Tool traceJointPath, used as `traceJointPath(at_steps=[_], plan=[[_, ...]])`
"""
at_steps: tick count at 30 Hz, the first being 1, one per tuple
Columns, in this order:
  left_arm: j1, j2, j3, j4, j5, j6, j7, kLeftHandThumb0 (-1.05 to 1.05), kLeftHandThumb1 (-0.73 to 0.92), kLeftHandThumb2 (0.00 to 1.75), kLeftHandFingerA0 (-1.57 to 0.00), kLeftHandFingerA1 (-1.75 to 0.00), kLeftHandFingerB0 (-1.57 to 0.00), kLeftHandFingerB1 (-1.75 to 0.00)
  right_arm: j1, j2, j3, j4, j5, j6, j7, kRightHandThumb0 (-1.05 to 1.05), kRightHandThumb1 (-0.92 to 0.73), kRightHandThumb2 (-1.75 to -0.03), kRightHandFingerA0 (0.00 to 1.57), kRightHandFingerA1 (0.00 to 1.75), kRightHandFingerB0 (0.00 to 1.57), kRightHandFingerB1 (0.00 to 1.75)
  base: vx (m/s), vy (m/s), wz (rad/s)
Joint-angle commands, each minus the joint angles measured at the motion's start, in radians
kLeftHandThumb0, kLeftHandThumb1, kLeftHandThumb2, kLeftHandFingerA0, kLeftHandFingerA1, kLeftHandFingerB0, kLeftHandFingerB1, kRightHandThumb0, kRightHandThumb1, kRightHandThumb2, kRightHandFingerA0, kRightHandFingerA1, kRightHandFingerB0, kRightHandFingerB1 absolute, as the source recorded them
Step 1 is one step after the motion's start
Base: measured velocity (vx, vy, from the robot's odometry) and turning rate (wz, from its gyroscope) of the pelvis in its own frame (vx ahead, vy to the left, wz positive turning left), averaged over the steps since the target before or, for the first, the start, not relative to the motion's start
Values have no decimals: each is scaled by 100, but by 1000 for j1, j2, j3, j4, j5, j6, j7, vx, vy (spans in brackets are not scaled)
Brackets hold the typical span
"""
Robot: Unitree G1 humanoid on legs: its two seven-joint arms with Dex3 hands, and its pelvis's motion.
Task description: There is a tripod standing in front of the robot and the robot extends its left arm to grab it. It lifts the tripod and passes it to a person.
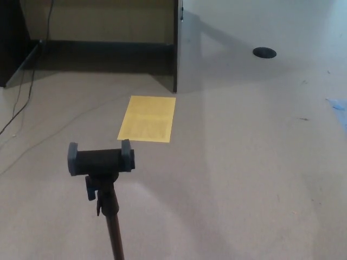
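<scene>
A black tripod pole (112,222) rises from the bottom edge of the head view, left of centre. It is topped by a dark phone clamp (101,160) with two upright end jaws. The pole stands upright, and its legs are out of the picture below. Neither of my hands nor any part of my arms shows in this view. No person is in view.
A yellow sheet of paper (147,118) lies on the beige floor beyond the tripod. A dark desk panel (175,46) stands at the back, with cables (21,103) trailing on the left. A dark round spot (264,52) marks the floor far right.
</scene>
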Motion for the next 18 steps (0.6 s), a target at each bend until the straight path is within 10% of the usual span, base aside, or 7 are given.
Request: traceJointPath(at_steps=[1,5,6,14,18], plan=[[-8,33,58,10,-84,-195,-140,-64,42,76,-7,-22,-13,-21,-25,-46,10,38,-5,-167,29,-64,-67,-61,48,36,35,33,0,0,0],[-16,17,100,-56,-142,-208,-208,-58,44,54,-1,-25,-5,-25,-39,-48,16,68,-9,-188,26,-65,-67,-61,48,36,35,33,0,0,0],[-20,6,105,-162,-171,-196,-219,-58,35,79,-1,-23,-6,-24,-42,-50,19,67,-13,-195,18,-64,-67,-61,48,36,35,33,0,0,0],[-38,-15,95,-547,-238,-87,-247,-65,42,79,-8,-21,-8,-16,-41,-53,25,61,-9,-217,13,-67,-68,-61,48,36,35,33,0,0,0],[-100,-30,64,-712,-267,19,-249,-57,44,54,-4,-28,-4,-25,-58,-55,27,75,-7,-215,18,-66,-68,-61,46,36,34,32,0,0,0]])
